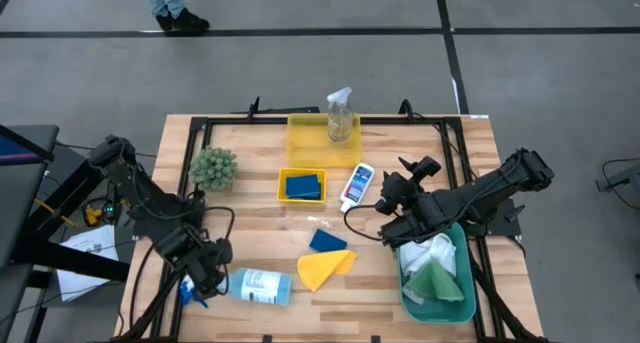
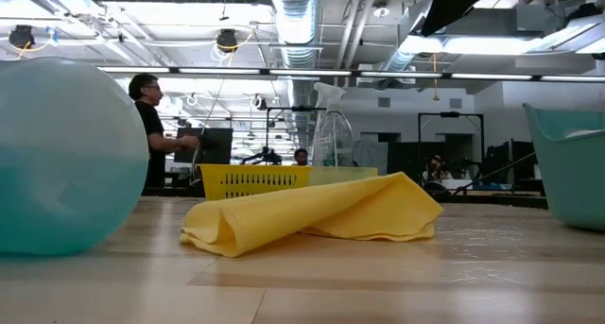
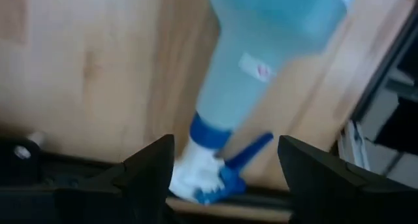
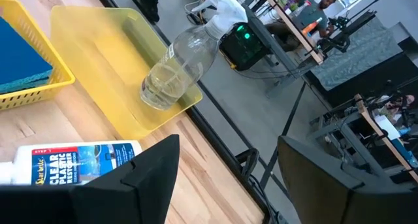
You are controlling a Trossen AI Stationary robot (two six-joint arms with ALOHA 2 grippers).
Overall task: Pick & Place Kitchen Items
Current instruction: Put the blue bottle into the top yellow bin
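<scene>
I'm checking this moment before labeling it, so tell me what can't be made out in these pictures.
- Left gripper: open above the blue-white spray bottle; nozzle blurred in the left wrist view.
- Low view: that bottle fills the left, hiding the table behind it.
- Teal bin: the right arm covers part of the white cloth.
- Right gripper: open, nothing between the fingers.

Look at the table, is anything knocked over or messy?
Yes. The blue-white spray bottle lies on its side near the table's front edge, with the left gripper open above its nozzle end. The small white bottle also lies flat, and the yellow cloth is crumpled.
</scene>
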